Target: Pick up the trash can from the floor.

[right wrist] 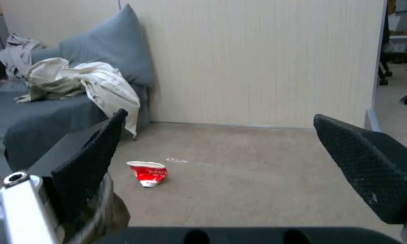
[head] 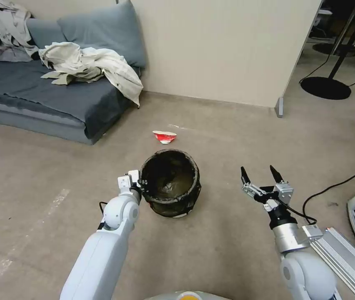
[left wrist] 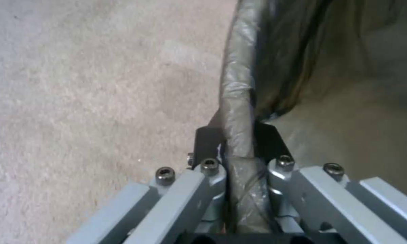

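The trash can, a round bin lined with a crinkled dark bag folded over its rim, is on the beige floor just in front of me. My left gripper is at the can's left rim. In the left wrist view the left gripper is shut on the bag-covered rim, one finger outside and one inside. My right gripper is held open to the right of the can, apart from it, with nothing between its black fingers. A bit of the bag shows beside it.
A crushed red-and-white paper cup lies on the floor beyond the can. A grey sofa with clothes stands at the far left, a partition wall behind. A black cable, a metal rail and a stand base are on the right.
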